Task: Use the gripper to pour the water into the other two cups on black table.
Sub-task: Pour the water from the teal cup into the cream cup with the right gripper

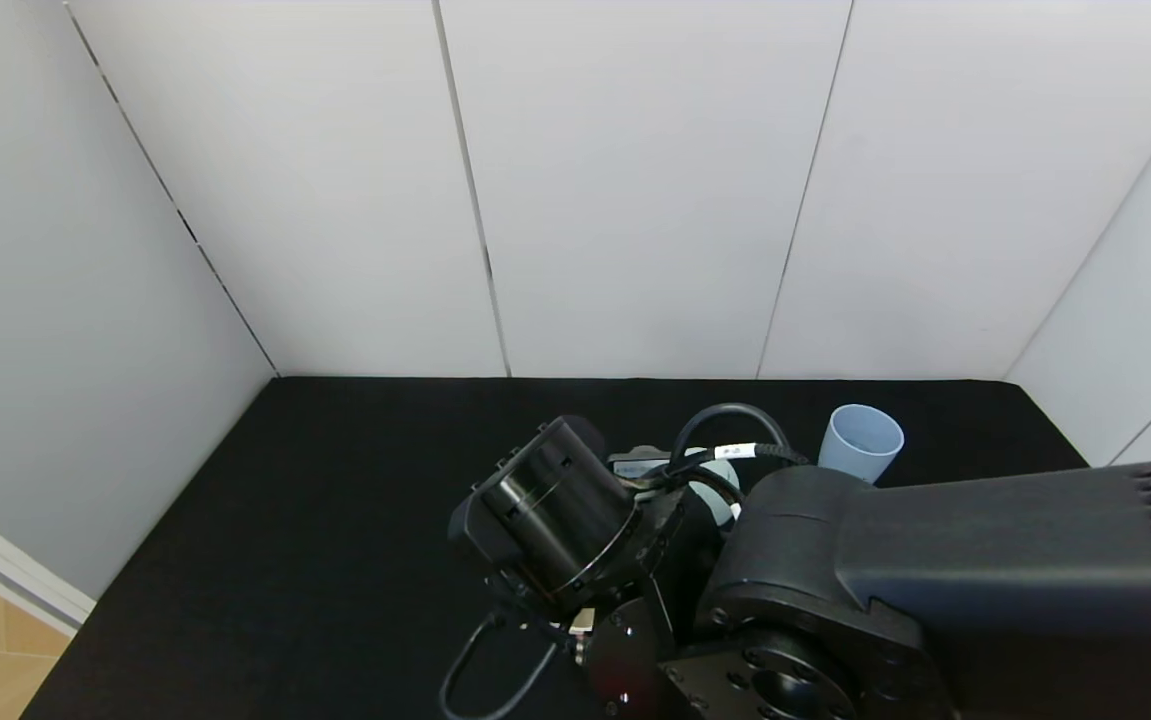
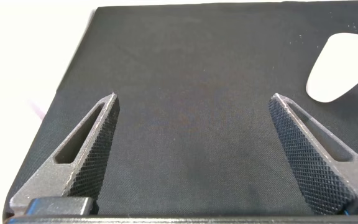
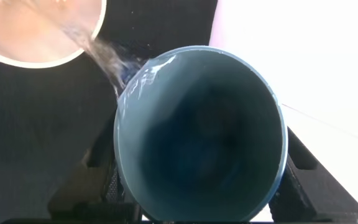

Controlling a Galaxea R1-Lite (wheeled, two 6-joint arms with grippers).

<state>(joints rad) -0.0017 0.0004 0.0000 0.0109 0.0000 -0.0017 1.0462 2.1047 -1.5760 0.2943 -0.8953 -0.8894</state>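
Note:
My right gripper (image 3: 201,186) is shut on the teal-green tumbler (image 3: 197,137), which is tipped over. A thin stream of water (image 3: 107,59) runs from its rim into the cream-white cup (image 3: 36,31) just below it. The light blue cup (image 1: 860,440) stands upright on the black table (image 1: 335,500), to the right of the pouring spot. In the head view my right arm's wrist (image 1: 555,515) and cables hide the pour; only a pale cup edge (image 1: 720,472) shows. My left gripper (image 2: 194,99) is open and empty over bare table, with a white cup (image 2: 344,68) off to one side.
White wall panels close the table at the back and both sides. My right arm's big black links (image 1: 935,560) fill the near right. The table's left half lies bare in the head view.

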